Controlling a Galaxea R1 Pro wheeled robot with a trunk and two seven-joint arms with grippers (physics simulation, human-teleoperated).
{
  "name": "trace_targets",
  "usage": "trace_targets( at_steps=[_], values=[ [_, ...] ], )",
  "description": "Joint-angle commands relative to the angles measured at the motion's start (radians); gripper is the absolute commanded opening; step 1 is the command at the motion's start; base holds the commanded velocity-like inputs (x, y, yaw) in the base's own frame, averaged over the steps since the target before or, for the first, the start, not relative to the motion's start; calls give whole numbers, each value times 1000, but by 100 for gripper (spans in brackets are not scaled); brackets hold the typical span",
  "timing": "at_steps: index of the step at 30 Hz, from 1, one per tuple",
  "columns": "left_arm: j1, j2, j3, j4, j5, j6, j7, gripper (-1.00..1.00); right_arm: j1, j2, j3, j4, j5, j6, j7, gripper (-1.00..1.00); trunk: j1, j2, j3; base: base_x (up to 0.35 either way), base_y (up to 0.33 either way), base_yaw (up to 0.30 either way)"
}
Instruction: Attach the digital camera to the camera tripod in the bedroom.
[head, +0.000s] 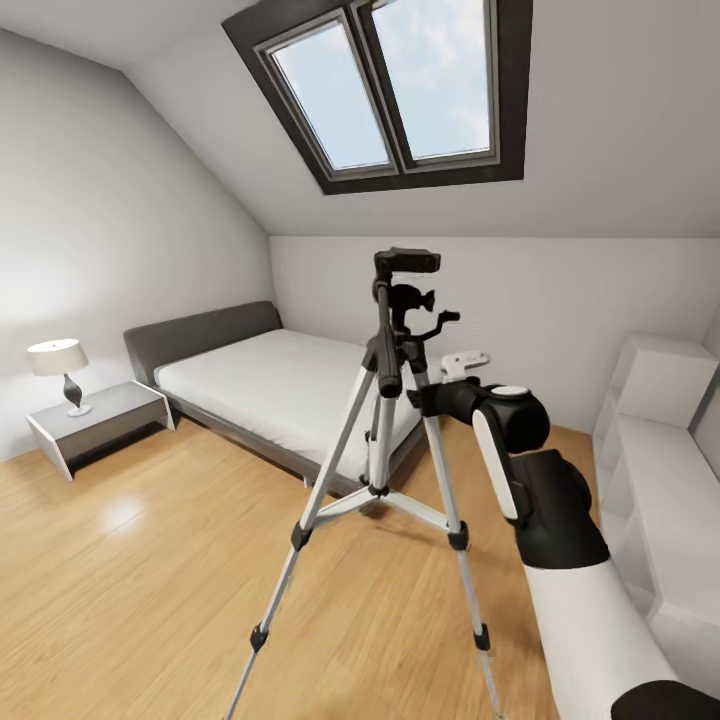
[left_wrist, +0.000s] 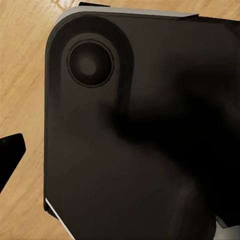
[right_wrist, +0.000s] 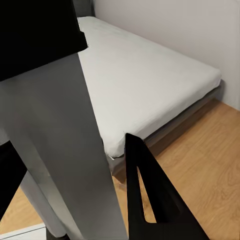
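The camera tripod (head: 378, 450) stands on the light wood floor in the middle of the head view, silver legs spread and its black pan handle hanging down. A flat black block (head: 407, 262) tops its head; I cannot tell whether it is the digital camera or the mounting plate, as no lens or red dot shows. My right gripper (head: 412, 398) reaches the upper legs and stands open around a silver leg (right_wrist: 65, 140), with a slim gap at one finger (right_wrist: 150, 200). One fingertip (left_wrist: 10, 150) of my left gripper sits wide over the floor, apart from a big black body (left_wrist: 140, 140).
A grey bed (head: 290, 385) with a white mattress stands behind the tripod. A nightstand (head: 100, 415) with a lamp (head: 62, 365) is at the left wall. White shelves (head: 660, 470) line the right side. A skylight (head: 400, 85) sits in the sloped ceiling.
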Motion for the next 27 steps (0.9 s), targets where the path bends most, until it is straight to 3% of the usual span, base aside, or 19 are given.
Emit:
trace_targets(
  at_steps=[1,14,15,20,27],
  values=[
    [0,0,1,0,10,-2,0,100,-2,0,-1,-23,27,4,6,-100,0,-1,-1,0,0,0],
    [0,1,1,0,10,-2,0,100,-4,-6,-1,-23,27,4,4,-100,0,-1,-1,0,0,0],
    [0,0,1,-1,10,-2,0,100,-10,-12,-1,-21,-12,4,11,-100,0,-1,-1,0,0,0],
    [0,1,1,-1,12,-2,0,100,-23,-40,3,-19,-34,4,35,-100,0,-1,-1,0,0,0],
    [0,1,1,0,14,-2,0,100,-24,-1,5,-18,-31,4,2,-100,0,-1,-1,0,0,0]
  ],
)
